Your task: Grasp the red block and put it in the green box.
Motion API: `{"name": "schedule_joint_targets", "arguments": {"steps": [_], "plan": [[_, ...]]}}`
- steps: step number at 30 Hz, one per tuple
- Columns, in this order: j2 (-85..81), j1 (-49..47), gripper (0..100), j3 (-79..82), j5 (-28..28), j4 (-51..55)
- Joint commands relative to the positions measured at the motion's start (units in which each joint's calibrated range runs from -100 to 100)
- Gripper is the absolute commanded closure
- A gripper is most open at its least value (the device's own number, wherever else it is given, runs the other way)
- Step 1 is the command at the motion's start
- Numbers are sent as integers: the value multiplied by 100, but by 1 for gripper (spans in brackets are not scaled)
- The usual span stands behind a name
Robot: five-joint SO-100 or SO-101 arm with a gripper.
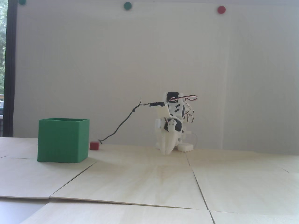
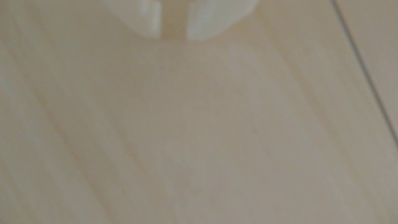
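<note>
The red block (image 1: 94, 146) is small and lies on the wooden table, just right of and behind the green box (image 1: 63, 140), which is open at the top. The white arm is folded low at the back centre in the fixed view. Its gripper (image 1: 166, 152) points down, tips at the table surface, well to the right of the block. In the wrist view the gripper (image 2: 173, 37) shows at the top edge. Its two white fingertips (image 2: 150, 19) stand almost together with only a narrow slit, and nothing is held. Neither block nor box shows in the wrist view.
A thin black cable (image 1: 121, 123) hangs from the arm down to the table next to the red block. The table is made of pale wooden panels with seams (image 1: 198, 186). A white wall stands close behind the arm.
</note>
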Motion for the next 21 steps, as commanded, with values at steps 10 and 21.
{"name": "schedule_joint_targets", "arguments": {"steps": [10, 21], "plan": [[-93, -517, 98, 56, -35, -1087], [578, -790, 87, -1435, -457, -1205]]}}
